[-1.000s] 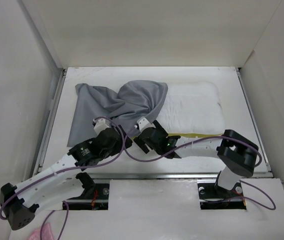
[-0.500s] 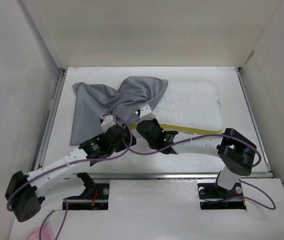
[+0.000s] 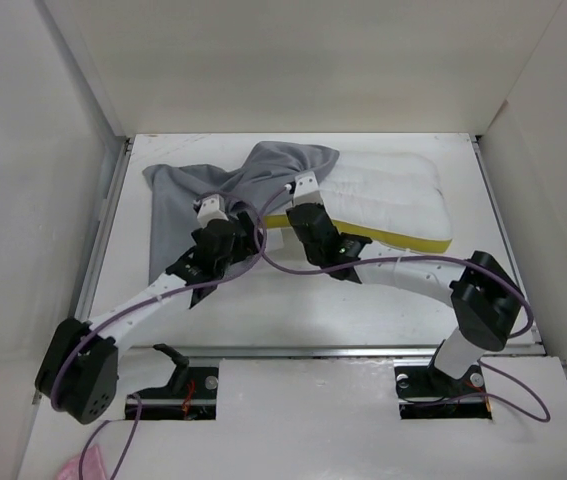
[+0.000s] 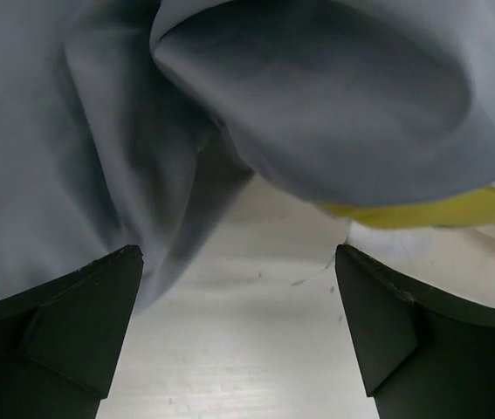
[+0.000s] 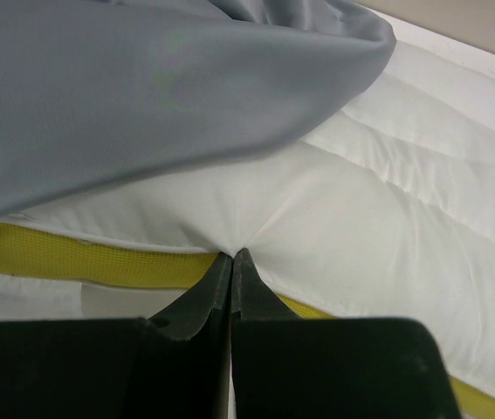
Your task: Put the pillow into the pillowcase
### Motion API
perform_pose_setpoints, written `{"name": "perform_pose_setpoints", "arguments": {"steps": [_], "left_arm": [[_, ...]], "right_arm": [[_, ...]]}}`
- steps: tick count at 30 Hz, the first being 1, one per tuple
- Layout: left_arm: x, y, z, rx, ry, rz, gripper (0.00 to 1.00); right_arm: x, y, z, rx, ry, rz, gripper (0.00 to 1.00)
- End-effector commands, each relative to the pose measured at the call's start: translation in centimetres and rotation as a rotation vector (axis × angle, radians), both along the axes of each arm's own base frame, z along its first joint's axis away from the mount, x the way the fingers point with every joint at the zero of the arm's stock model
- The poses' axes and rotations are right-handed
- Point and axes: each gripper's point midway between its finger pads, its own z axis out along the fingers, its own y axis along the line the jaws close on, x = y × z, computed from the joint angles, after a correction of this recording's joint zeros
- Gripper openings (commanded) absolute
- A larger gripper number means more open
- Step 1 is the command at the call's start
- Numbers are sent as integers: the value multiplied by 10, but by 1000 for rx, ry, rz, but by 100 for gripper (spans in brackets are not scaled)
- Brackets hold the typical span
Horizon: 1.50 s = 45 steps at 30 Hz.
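Note:
The white pillow lies at the back right of the table, with its near left edge raised and its yellow trim showing. The grey pillowcase lies crumpled at the back left and drapes over the pillow's left end. My right gripper is shut on the pillow; the white fabric puckers at its tips, just above the yellow trim. My left gripper stands open low over the table, with the pillowcase just ahead of it and nothing between its fingers.
White walls close in the table on the left, back and right. A metal rail runs along the near edge. Purple cables loop between the two arms.
Both arms have reached further back. The right gripper has shut on the pillow's near edge and raised it, baring more yellow. The left gripper has moved up to the pillowcase.

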Motion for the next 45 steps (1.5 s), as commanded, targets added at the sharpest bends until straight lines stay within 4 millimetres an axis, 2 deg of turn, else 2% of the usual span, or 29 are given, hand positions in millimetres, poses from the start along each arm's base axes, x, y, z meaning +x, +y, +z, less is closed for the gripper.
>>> {"name": "perform_pose_setpoints", "arguments": {"steps": [1, 2, 4, 5, 6, 7, 8, 10, 11, 13, 15, 17, 18, 20, 23, 25, 26, 27, 30, 33, 37, 38, 40, 41, 43, 45], "left_arm": [[37, -15, 23, 23, -109, -80, 90], [48, -16, 32, 25, -126, -74, 87], [60, -20, 36, 41, -129, -91, 84], [65, -24, 31, 44, -114, -100, 79], [76, -23, 43, 55, -144, -98, 78], [78, -27, 45, 49, -147, -107, 76], [80, -30, 45, 45, -143, -117, 73], [87, -28, 57, 48, -163, -111, 60], [86, -27, 49, 70, -144, -118, 57], [88, -21, 50, 87, -141, -91, 48], [91, -16, 41, 105, -122, -83, 43], [97, -14, 47, 111, -135, -79, 39], [96, -14, 38, 123, -110, -81, 37], [99, -15, 42, 141, -95, -88, 28], [99, -11, 40, 163, -91, -77, 24], [98, -6, 39, 180, -76, -63, 24], [98, -6, 40, 183, -69, -63, 36], [95, -1, 37, 204, -45, -50, 43], [90, 4, 38, 213, -41, -40, 56], [85, 4, 40, 216, -42, -55, 56], [91, 3, 40, 227, -77, -65, 54], [95, -1, 48, 220, -102, -77, 52], [97, -8, 43, 216, -100, -113, 49], [101, -10, 51, 207, -120, -111, 49], [104, -11, 47, 222, -113, -118, 40], [110, -15, 55, 229, -139, -135, 32]], "right_arm": [[14, 9, 70, 168, -115, 12, 0], [13, 13, 73, 174, -111, 33, 0], [19, 7, 81, 191, -121, 28, 0], [19, 9, 81, 194, -118, 39, 0], [22, 6, 84, 194, -120, 29, 0], [22, 5, 84, 194, -120, 29, 0], [23, 6, 89, 202, -127, 29, 0], [26, 2, 89, 202, -128, 18, 0], [26, 2, 89, 202, -128, 18, 0], [29, 0, 89, 203, -127, 18, 0], [31, -5, 93, 209, -133, 9, 0], [33, -7, 93, 210, -132, 8, 0], [32, -8, 97, 217, -138, 9, 0], [35, -12, 97, 216, -139, -1, 0], [34, -12, 95, 210, -133, -1, 0], [34, -12, 95, 210, -133, -1, 0], [34, -12, 95, 210, -133, -1, 0], [37, -16, 95, 209, -134, -10, 0], [40, -20, 95, 208, -135, -21, 0], [40, -20, 99, 215, -142, -20, 0], [40, -20, 99, 215, -142, -20, 0], [40, -20, 99, 215, -142, -20, 0], [40, -20, 99, 215, -142, -20, 0], [40, -20, 97, 208, -135, -21, 0], [39, -18, 97, 210, -133, -10, 0], [40, -18, 101, 217, -139, -10, 0]]}}
